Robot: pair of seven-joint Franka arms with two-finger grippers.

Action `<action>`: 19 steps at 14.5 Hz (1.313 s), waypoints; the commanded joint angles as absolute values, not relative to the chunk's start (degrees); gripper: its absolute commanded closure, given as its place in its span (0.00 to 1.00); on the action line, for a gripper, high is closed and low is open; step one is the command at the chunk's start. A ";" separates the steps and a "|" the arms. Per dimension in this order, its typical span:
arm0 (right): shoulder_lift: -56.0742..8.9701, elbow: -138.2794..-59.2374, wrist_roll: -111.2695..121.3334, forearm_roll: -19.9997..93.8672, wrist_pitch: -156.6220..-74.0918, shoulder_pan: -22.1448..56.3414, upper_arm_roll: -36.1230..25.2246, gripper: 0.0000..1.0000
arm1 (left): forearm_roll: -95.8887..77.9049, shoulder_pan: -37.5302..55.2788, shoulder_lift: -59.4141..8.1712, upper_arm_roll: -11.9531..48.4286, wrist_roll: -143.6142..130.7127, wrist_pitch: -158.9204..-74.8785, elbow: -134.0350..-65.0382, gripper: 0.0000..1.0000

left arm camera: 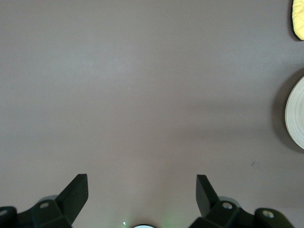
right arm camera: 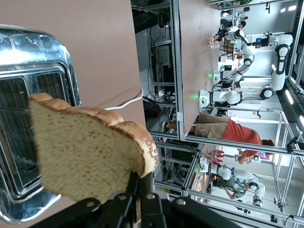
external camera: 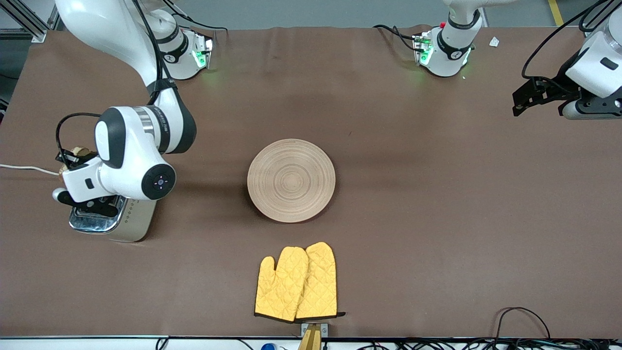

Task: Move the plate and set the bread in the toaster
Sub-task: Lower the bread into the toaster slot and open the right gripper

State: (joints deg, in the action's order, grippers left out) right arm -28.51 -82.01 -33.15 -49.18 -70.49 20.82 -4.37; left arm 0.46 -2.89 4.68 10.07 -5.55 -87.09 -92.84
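Observation:
The round light-wood plate [external camera: 291, 180] lies mid-table; its edge shows in the left wrist view [left arm camera: 297, 114]. The toaster [external camera: 119, 221] with its chrome top [right arm camera: 28, 85] stands at the right arm's end of the table. My right gripper [right arm camera: 141, 183] is shut on the edge of the brown bread slice [right arm camera: 85, 156] and holds it upright just above the toaster's slots. In the front view the right wrist hides most of the bread [external camera: 77, 154]. My left gripper [external camera: 522, 102] [left arm camera: 142, 178] is open and empty, up over bare table at the left arm's end.
A pair of yellow oven mitts [external camera: 297, 282] [left arm camera: 298, 19] lies nearer to the front camera than the plate. The toaster's white cord [external camera: 24, 168] runs off the table's end. Brown mat covers the table.

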 commanded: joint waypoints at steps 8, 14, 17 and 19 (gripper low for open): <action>-31.29 -83.50 -33.22 -50.71 -73.12 19.51 -3.69 1.00 | 1.41 -2.37 4.31 10.37 -5.71 -86.40 -91.67 0.00; -31.99 -85.34 -33.49 -50.54 -74.17 19.34 -3.69 1.00 | 1.41 -2.55 4.31 10.37 -5.71 -86.40 -91.67 0.00; -32.43 -85.69 -33.57 -50.54 -74.44 19.07 -3.60 1.00 | 1.41 -2.55 4.31 10.28 -5.63 -86.40 -91.67 0.00; -32.61 -85.78 -33.57 -50.19 -75.58 19.07 -3.60 1.00 | 2.80 -2.46 4.39 10.46 -5.54 -86.40 -91.67 0.00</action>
State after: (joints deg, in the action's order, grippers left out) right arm -32.66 -85.19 -33.19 -49.25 -74.69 19.91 -4.38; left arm 0.94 -2.72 4.68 10.31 -5.55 -87.07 -92.83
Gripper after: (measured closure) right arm 0.952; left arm 0.000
